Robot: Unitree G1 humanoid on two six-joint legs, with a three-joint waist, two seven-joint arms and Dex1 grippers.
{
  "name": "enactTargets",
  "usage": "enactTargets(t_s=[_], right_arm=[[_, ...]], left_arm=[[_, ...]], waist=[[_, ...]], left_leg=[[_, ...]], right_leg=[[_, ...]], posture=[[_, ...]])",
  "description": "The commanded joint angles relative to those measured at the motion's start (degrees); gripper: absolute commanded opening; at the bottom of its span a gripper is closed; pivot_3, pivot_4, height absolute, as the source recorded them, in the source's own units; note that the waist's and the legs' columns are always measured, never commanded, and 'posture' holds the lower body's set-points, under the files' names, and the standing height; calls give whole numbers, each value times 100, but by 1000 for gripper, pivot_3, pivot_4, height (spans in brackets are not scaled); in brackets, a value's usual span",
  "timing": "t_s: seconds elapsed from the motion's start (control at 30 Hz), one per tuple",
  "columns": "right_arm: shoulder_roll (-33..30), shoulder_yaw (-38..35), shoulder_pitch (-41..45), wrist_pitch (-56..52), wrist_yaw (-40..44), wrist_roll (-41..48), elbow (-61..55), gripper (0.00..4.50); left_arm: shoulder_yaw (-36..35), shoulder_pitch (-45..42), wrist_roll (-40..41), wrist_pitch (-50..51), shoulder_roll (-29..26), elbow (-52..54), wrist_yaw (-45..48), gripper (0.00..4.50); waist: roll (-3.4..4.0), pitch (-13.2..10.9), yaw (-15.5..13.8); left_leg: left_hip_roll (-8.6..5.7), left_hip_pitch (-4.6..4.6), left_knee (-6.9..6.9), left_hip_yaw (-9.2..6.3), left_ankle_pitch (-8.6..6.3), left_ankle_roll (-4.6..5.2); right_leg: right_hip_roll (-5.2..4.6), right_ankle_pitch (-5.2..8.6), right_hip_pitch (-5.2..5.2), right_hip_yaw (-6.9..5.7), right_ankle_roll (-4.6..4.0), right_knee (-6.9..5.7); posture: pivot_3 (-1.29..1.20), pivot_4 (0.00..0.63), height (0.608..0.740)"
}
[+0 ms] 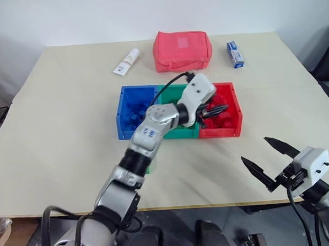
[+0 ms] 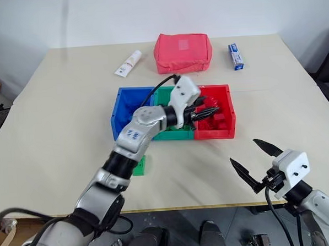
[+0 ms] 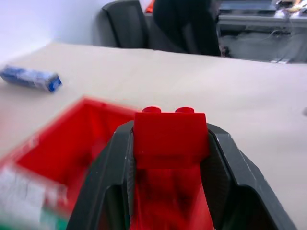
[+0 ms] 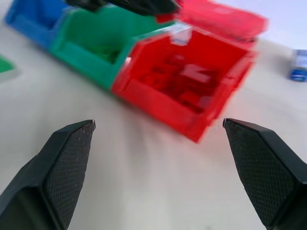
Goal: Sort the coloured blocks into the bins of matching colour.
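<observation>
Red brick (image 3: pixel 170 139): clamped between the left end effector's (image 1: pixel 218 110) fingers, over the red bin (image 1: pixel 234 125).
Right end effector (image 1: pixel 270 159): fingers apart, holding nothing.

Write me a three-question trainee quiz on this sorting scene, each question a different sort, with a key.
1. True or false: the left gripper is shut on a red block.
2. Multiple choice: the left gripper hangs over which bin? A. blue bin B. red bin C. neither
3. Fill the blank: the green block lies on the table, in front of the ____ bin.

Key
1. True: the fingers clamp the studded red block between them.
2. B.
3. Blue; it sits partly hidden by the left arm, while the right gripper stands open, away from the bins.
</observation>
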State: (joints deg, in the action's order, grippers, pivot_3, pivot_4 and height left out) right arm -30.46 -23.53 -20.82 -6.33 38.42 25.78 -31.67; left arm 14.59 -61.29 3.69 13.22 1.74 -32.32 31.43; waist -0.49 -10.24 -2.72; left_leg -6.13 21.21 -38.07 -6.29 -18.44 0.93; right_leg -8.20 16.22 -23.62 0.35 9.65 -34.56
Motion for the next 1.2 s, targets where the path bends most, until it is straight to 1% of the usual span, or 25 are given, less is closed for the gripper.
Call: enactTargets(t_s=[0.03, 0.1, 0.13, 0.17, 0.27, 0.3, 0.33, 0.37, 0.4, 0.53, 0.6, 0.67, 0.77, 0.83, 0.9, 0.97, 1.03, 1.1, 1.13, 1.2], right_arm=[[51, -228, -20, -15, -281, 4, -352, 4500], [49, -294, -32, -86, -419, 35, -441, 4500], [50, -315, -36, -92, -445, 71, -475, 4500], [44, -321, -40, -103, -447, 107, -496, 4500], [-6, -282, -30, -138, -331, 238, -489, 4500], [-105, -239, -14, -135, -206, 231, -458, 4500], [-184, -211, 6, -128, -103, 235, -421, 4500], [-241, -192, 58, -129, -26, 262, -368, 4500], [-290, -166, 149, -131, 43, 302, -297, 4500], [-603, 100, 588, -159, 589, 456, -4, 4500], [-757, 250, 788, -182, 859, 527, 129, 4500], [-909, 471, 1066, -219, 1101, 542, 283, 4500], [-1104, 841, 1497, -224, 1500, 469, 530, 4500], [-1172, 1011, 1718, -205, 1700, 446, 673, 4500], [-1224, 1195, 1944, -206, 1897, 445, 784, 4500], [-1251, 1326, 2112, -216, 2053, 452, 881, 4500], [-1270, 1449, 2251, -212, 2209, 434, 965, 4500], [-1274, 1608, 2396, -96, 2358, 299, 1118, 4500], [-1254, 1662, 2450, -75, 2388, 263, 1169, 4500], [-1224, 1731, 2523, -67, 2430, 233, 1224, 4500]], left_arm=[[-53, -318, -215, -664, 97, -863, -57, 1469], [-187, -448, -192, -874, 124, -1135, -73, 1469], [-242, -456, -124, -872, 113, -1138, 43, 2195], [-246, -436, -126, -908, 79, -1108, 126, 2447], [-293, -224, -59, -959, 1, -849, 388, 3384], [-300, -58, 93, -949, -31, -560, 698, 3724], [-269, 86, 163, -970, -80, -300, 931, 3922], [-247, 260, 179, -1053, -174, -13, 1070, 4302], [-250, 428, 181, -1001, -292, 250, 1149, 4472], [-325, 1400, 272, -952, -1148, 1593, 1721, 4472], [-436, 1919, 518, -1019, -1568, 2195, 2114, 4472], [-727, 2461, 943, -583, -2006, 2730, 2362, 4472], [-1105, 3289, 1301, -622, -2832, 3328, 2923, 4472], [-1414, 3678, 1552, -352, -3177, 3660, 2892, 4472], [-1914, 4216, 1954, 59, -3519, 4063, 2842, 4472], [-2255, 4727, 2115, 208, -3794, 4378, 2834, 4472], [-2617, 5283, 2114, 69, -4021, 4540, 2840, 4472], [-3161, 5827, 1976, -185, -4266, 4270, 2798, 4472], [-3320, 5990, 1930, -264, -4339, 4174, 2752, 4472], [-3413, 6189, 1873, -449, -4426, 4105, 2751, 4472]], waist=[[2, 1, 22], [2, 1, 24], [2, 1, 21], [1, 0, 16], [1, 0, 4], [1, 1, 4], [4, 2, 5], [4, 2, 13], [4, 2, 30], [8, 5, 148], [13, 7, 191], [15, 8, 181], [16, 9, 193], [16, 8, 182], [15, 8, 140], [16, 8, 111], [16, 8, 132], [17, 8, 136], [17, 8, 139], [17, 8, 137]], left_leg=[[2, -3, 3, 3, 0, 0], [2, -3, 3, 2, 0, 0], [2, -2, 2, 2, 0, 0], [2, 0, 1, 2, 0, 0], [1, 2, 0, 1, 0, 1], [1, 2, 0, 0, 0, 1], [1, 2, 0, 0, 0, 1], [1, 2, 0, 1, 0, 1], [3, 2, 0, 1, 0, 1], [14, -5, -4, 4, 1, 1], [33, -9, 1, 8, 3, -3], [39, -8, 0, 3, 3, -5], [39, -7, -3, -1, 2, -5], [41, -7, -1, -6, 1, -8], [40, -4, -3, -17, 0, -9], [38, -3, -2, -25, -2, -9], [38, -2, -1, -28, -3, -10], [39, -5, 4, -25, -6, -10], [41, -5, 3, -24, -7, -11], [51, -6, 3, -21, -8, -16]], right_leg=[[1, 0, 0, 2, 0, -1], [1, 0, -3, 3, 0, -4], [1, 0, -4, 4, 0, -7], [1, 0, -6, 5, 0, -8], [1, 0, -8, 6, 0, -11], [1, 0, -8, 6, 1, -11], [1, 0, -8, 7, 0, -12], [0, 0, -8, 9, 0, -13], [0, 0, -8, 10, 0, -17], [0, 0, -8, 13, 0, -21], [9, 0, -8, 14, 0, -22], [14, 1, -9, 14, -3, -31], [13, 1, -9, 15, -7, -31], [14, 5, -9, 13, -15, -27], [14, 7, -6, 6, -20, -23], [11, 7, -4, 4, -23, -21], [11, 8, -2, 1, -25, -17], [11, 9, -2, 2, -26, -15], [13, 10, -2, 1, -28, -14], [20, 12, -4, -2, -32, -15]], posture=[[0, 150, 740], [0, 150, 740], [0, 150, 740], [0, 150, 740], [0, 150, 740], [0, 150, 740], [0, 150, 740], [0, 150, 740], [0, 150, 740], [0, 150, 740], [0, 150, 740], [0, 150, 740], [0, 150, 740], [0, 150, 740], [0, 150, 740], [0, 150, 740], [0, 150, 740], [0, 150, 740], [0, 150, 740], [0, 150, 740]])
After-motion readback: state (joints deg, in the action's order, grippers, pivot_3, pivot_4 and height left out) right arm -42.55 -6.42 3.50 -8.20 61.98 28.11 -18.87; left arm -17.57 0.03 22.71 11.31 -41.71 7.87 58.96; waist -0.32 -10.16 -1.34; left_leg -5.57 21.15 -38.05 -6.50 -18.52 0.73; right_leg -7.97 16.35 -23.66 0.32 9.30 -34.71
